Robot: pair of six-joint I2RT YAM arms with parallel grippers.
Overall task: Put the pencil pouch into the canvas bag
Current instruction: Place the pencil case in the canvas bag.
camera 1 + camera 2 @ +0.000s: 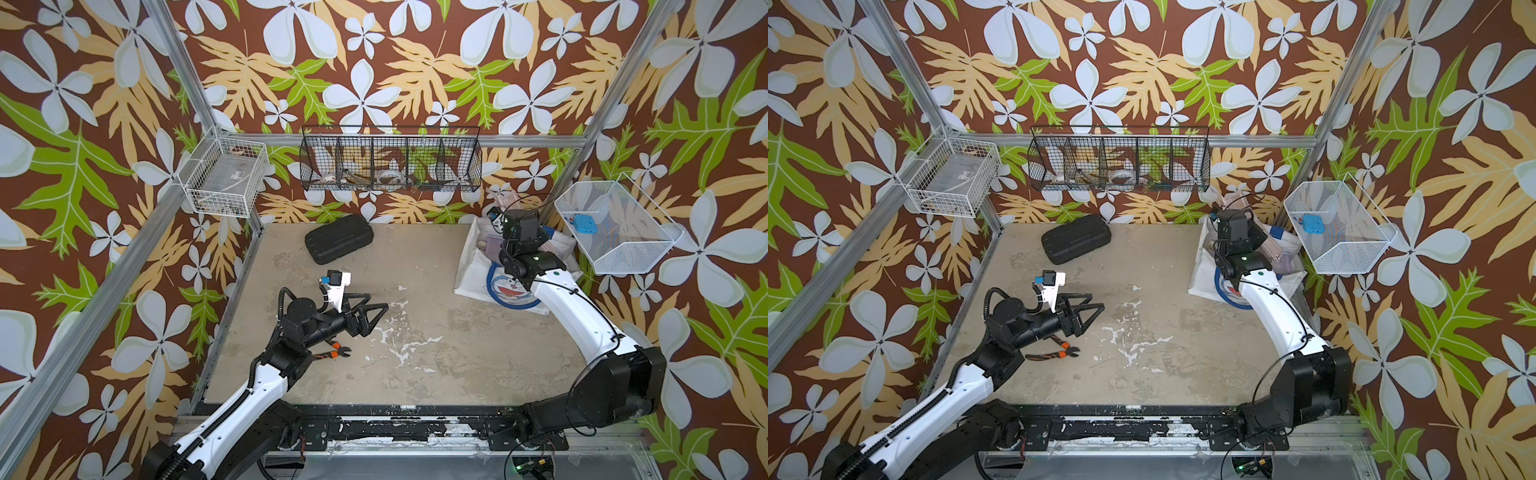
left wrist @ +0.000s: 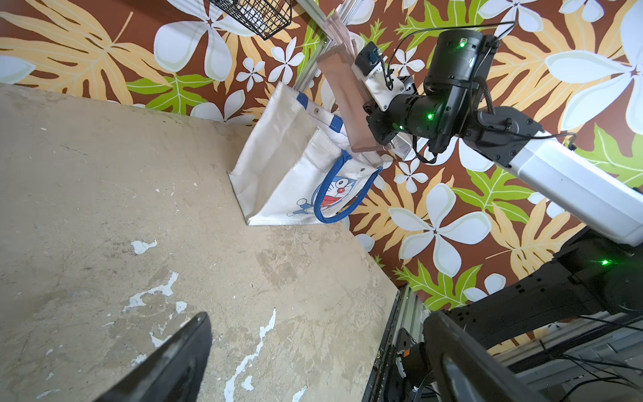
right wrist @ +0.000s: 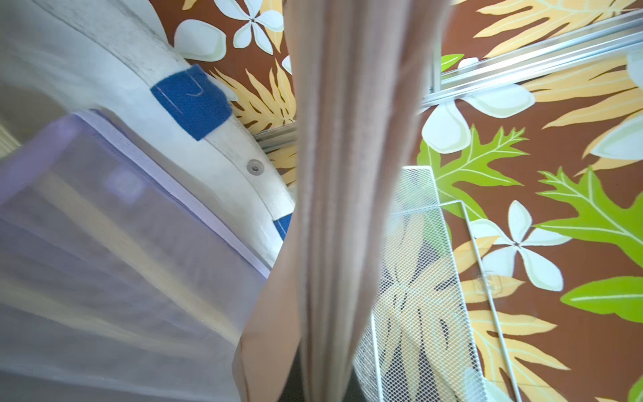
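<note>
Below the left jaws, the table (image 1: 436,353) is worn beige with white chips; floral walls (image 1: 374,62) enclose it. The left arm (image 1: 266,382) lies low, its jaws spread wide and empty, with pliers (image 1: 336,351) just beside them. The right arm (image 1: 582,316) reaches the far corner. The right jaws clamp the pencil pouch (image 2: 342,101), upright over the open canvas bag (image 2: 278,167), which contains a purple translucent pouch (image 3: 104,243).

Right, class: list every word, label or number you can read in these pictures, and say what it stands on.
None can be read.
The canvas bag shows only a cartoon cat face.
Marks on the box in the white wire basket: too small to read.
</note>
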